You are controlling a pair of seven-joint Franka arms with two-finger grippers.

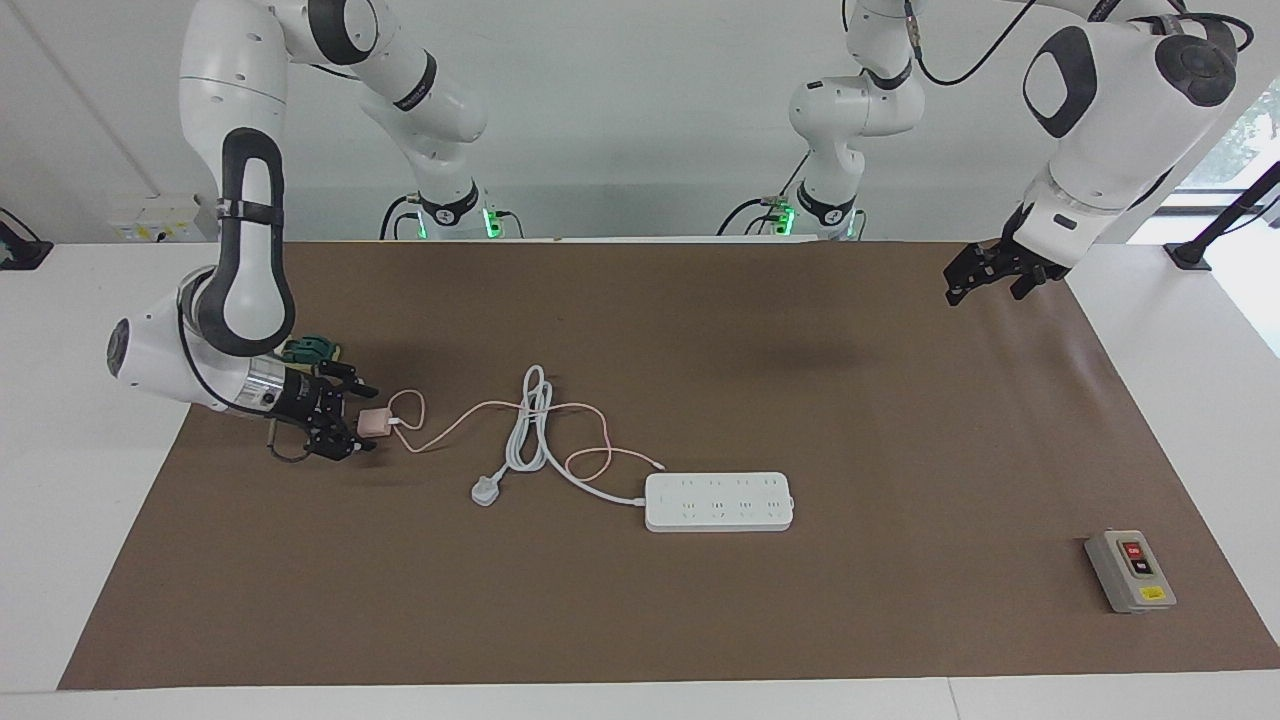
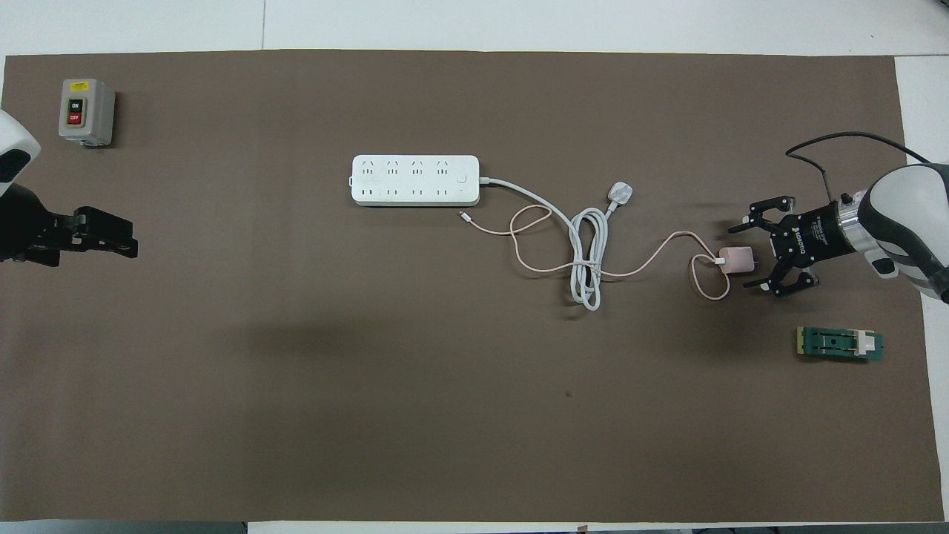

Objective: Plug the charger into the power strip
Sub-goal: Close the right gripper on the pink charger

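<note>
The charger (image 1: 375, 422) (image 2: 737, 259), a small pale pink cube, lies on the brown mat toward the right arm's end. Its thin pink cable (image 2: 645, 259) loops toward the power strip (image 1: 719, 501) (image 2: 415, 180), a long white bar with two rows of outlets, lying mid-table and farther from the robots. My right gripper (image 1: 360, 418) (image 2: 747, 255) is low over the mat and open, one fingertip on each side of the charger's end, not closed on it. My left gripper (image 1: 982, 283) (image 2: 104, 234) waits open in the air over the mat's edge at the left arm's end.
The strip's thick white cord (image 1: 530, 425) (image 2: 588, 259) lies coiled across the pink cable and ends in a white three-pin plug (image 1: 485, 491) (image 2: 620, 193). A grey button box (image 1: 1130, 570) (image 2: 87, 111) sits at the left arm's end. A small green holder (image 1: 310, 349) (image 2: 839, 344) lies by the right gripper.
</note>
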